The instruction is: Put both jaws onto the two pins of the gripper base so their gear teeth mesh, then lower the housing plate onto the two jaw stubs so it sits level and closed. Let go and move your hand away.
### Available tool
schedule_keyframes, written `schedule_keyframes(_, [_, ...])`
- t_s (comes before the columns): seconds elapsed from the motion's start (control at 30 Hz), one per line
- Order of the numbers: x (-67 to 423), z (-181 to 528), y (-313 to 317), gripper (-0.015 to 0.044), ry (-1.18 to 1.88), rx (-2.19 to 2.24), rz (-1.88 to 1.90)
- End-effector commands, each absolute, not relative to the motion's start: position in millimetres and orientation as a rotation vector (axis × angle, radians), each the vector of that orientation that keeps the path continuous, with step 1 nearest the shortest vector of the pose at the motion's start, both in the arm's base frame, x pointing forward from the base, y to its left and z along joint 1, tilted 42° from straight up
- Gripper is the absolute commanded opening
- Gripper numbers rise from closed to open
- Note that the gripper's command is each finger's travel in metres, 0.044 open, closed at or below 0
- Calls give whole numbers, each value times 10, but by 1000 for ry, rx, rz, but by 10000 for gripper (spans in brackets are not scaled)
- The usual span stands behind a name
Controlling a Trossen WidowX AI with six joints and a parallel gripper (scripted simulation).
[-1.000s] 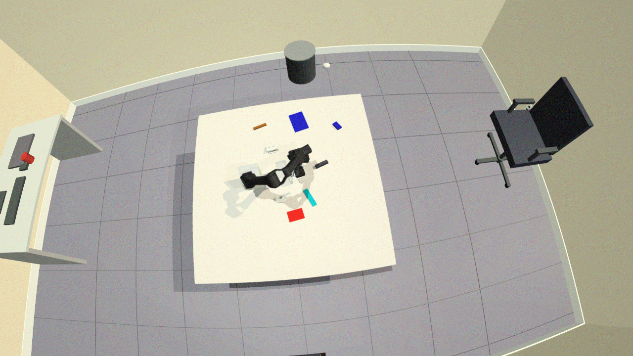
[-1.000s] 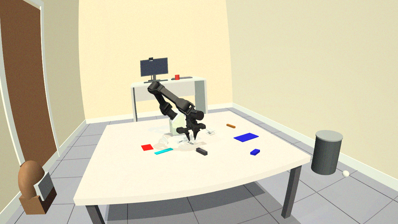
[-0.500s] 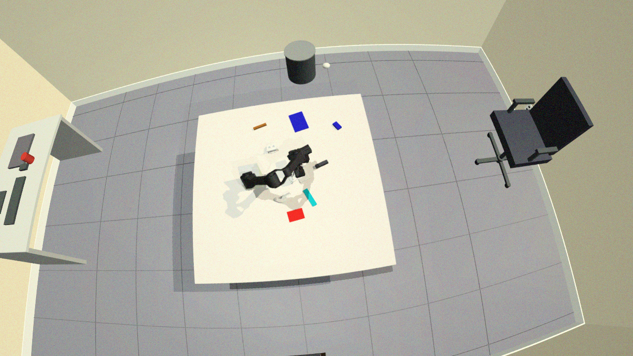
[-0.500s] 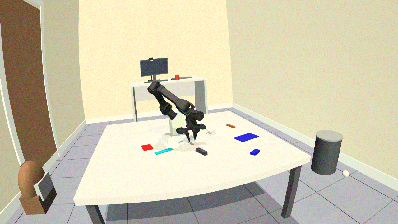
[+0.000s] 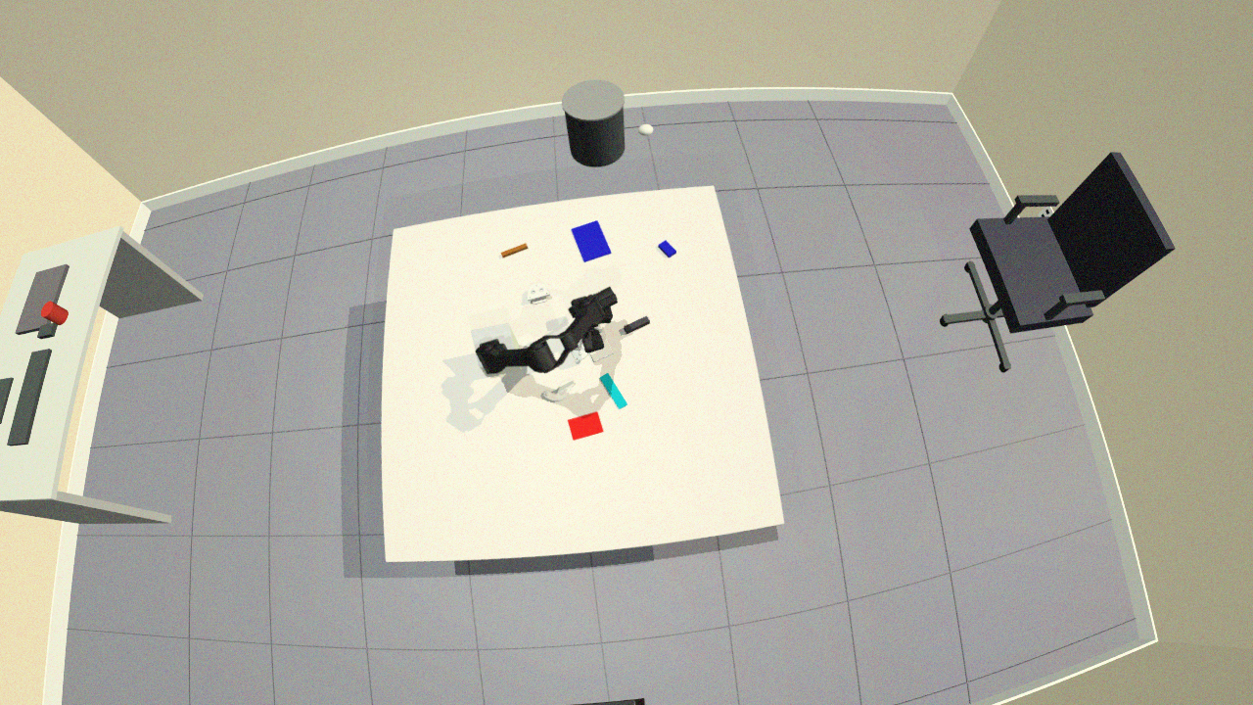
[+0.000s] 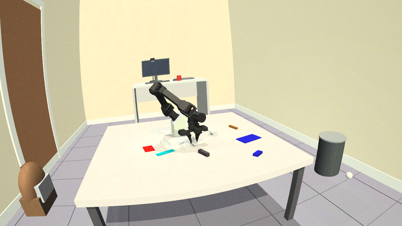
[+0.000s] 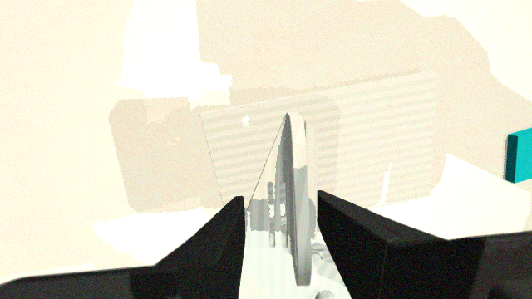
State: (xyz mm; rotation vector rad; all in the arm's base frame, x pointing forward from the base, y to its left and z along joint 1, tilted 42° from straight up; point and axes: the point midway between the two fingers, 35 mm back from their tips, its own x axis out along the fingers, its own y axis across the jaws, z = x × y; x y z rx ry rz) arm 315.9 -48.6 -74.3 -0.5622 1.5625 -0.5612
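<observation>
The pincer (image 6: 193, 142) (image 7: 278, 202) has matt, smooth black fingers that look like plastic. The pale part (image 7: 300, 199) between them looks smooth, with a soft grey sheen. The table (image 5: 526, 499) (image 6: 182, 177) looks matt and smooth; the pale sheet-like piece (image 7: 386, 124) on it is finely ribbed. At far right in the exterior view, the dark bin (image 6: 329, 157) (image 5: 595, 140) looks matt.

The black robot arm (image 6: 175, 99) bends down over the big white table (image 6: 185, 174). A red square (image 6: 148, 148) lies left, a blue sheet (image 6: 248, 138) lies right, and a dark bin (image 6: 329, 156) stands on the floor at the right.
</observation>
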Motion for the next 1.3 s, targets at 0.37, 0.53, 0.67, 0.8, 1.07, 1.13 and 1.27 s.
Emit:
schedule_keyframes(0.37, [3161,-766,-515,134,1559,-569,-562])
schedule_keyframes(0.53, [3161,-771,-520,134,1559,-569,-563])
schedule_keyframes(0.67, [3159,-789,-536,134,1559,-568,-563])
schedule_keyframes(0.8, [3159,-789,-536,134,1559,-568,-563])
schedule_keyframes(1.07, [3157,-812,-556,134,1559,-567,-564])
schedule_keyframes(1.13, [3157,-812,-556,134,1559,-567,-564])
schedule_keyframes(1.27, [3157,-812,-556,134,1559,-567,-564])
